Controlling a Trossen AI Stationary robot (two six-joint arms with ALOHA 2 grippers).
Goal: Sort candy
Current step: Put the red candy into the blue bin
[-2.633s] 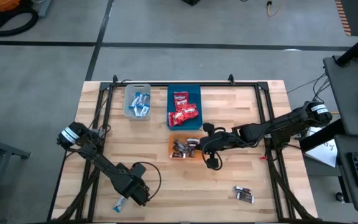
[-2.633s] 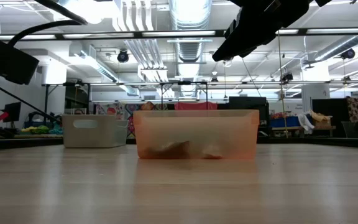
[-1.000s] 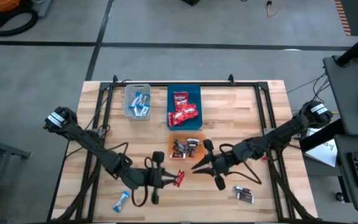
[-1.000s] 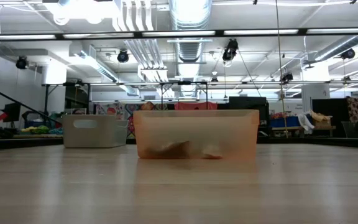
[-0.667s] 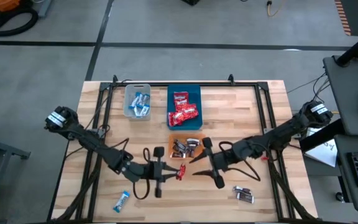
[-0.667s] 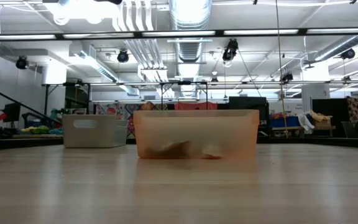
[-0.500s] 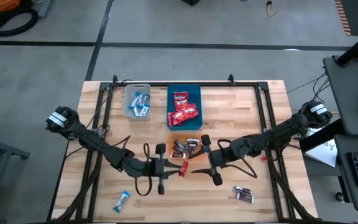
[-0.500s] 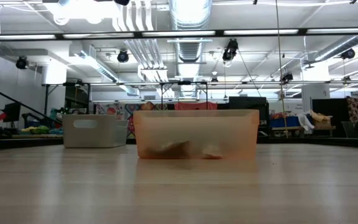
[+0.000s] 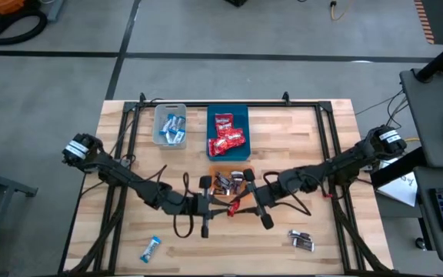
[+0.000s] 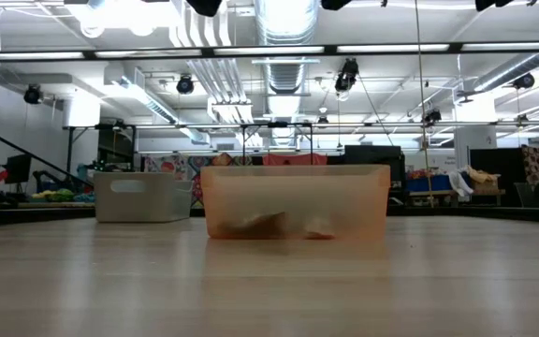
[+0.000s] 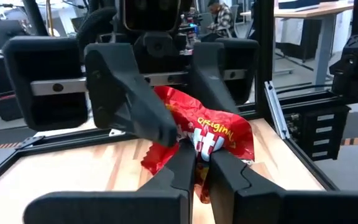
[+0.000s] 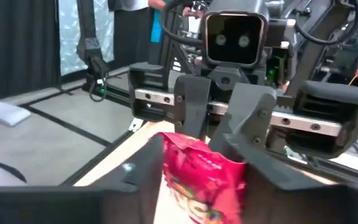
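1. One crinkled red-wrapped candy [image 9: 234, 207] sat mid-frame, clenched by left gripper [image 9: 223, 205].
2. Right gripper [image 9: 244, 202] straddled it, jaws apart.
3. Risk: mistimed release would drop it.

My right gripper [image 12: 194, 186] is cut off at the wrist picture's edge, so I cannot tell whether my fingers pinch the red candy [image 12: 204, 177], whose lower half runs out of view there. In the low view the orange bin [image 10: 293, 201] clouds its contents into brown smudges. From above, the loose candies at five o'clock [image 9: 301, 241] are too small to read.
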